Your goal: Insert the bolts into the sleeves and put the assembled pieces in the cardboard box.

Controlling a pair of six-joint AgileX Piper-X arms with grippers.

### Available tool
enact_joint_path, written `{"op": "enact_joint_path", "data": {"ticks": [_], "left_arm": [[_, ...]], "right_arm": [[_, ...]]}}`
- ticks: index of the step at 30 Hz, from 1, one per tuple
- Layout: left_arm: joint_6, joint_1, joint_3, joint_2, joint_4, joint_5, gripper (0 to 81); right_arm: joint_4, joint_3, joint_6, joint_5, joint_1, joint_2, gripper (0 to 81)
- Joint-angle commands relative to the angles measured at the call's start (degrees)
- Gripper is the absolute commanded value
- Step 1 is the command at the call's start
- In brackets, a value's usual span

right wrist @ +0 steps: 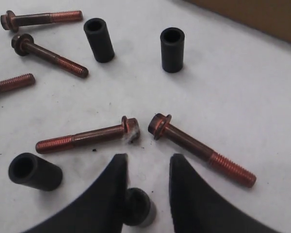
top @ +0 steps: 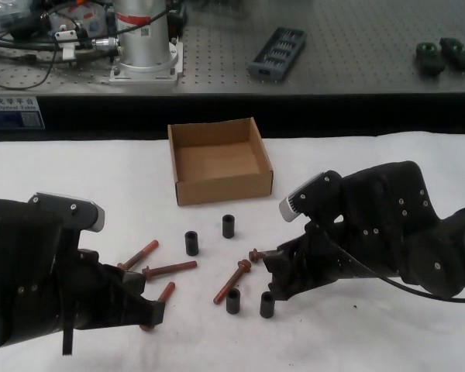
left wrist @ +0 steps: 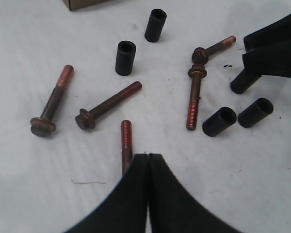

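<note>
Five copper-coloured bolts point(left wrist: 106, 107) and five black sleeves point(left wrist: 126, 58), all unassembled, lie loose on the white cloth point(top: 77, 170) near the front wall of the open cardboard box point(top: 225, 190). At the near side of the scatter, the left gripper point(left wrist: 148, 158) has its fingers pressed together on nothing, with one bolt point(left wrist: 126, 141) running under a finger. Opposite, the right gripper point(right wrist: 146, 162) has its fingers parted by a narrow gap, gripping nothing, with one sleeve point(right wrist: 137, 206) lying between them against one finger.
</note>
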Motion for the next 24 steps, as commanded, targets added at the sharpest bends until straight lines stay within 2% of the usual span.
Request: {"op": "enact_joint_path", "data": {"ticks": [1,3,5,7,13,19,24], "left_arm": [[0.86,-0.23,-0.62,0.04,-0.63,-0.80,0.6],[0.85,-0.23,-0.49,0.04,-0.63,-0.80,0.6],[0.85,-0.23,-0.49,0.04,-0.63,-0.80,0.6],[0.85,-0.23,-0.49,0.04,-0.63,-0.80,0.6],[0.85,-0.23,-0.49,0.04,-0.63,-0.80,0.6],[0.85,-0.23,-0.49,0.04,-0.63,-0.80,0.6],[0.85,-0.23,-0.49,0.04,-0.63,-0.80,0.6]], "right_arm": [[-0.24,-0.04,0.25,-0.07,0.14,-0.67,22.7],[-0.08,-0.04,0.25,-0.07,0.14,-0.43,27.0],[0.24,-0.04,0.43,-0.07,0.14,-0.07,36.7],[0.75,-0.04,0.44,-0.13,0.14,-0.05,42.8],[2.26,-0.04,0.44,-0.13,0.14,-0.05,30.9],[4.12,-0.04,1.65,-0.13,0.14,-0.05,36.7],[4.87,-0.04,2.84,0.33,0.14,-0.05,36.6]]}}
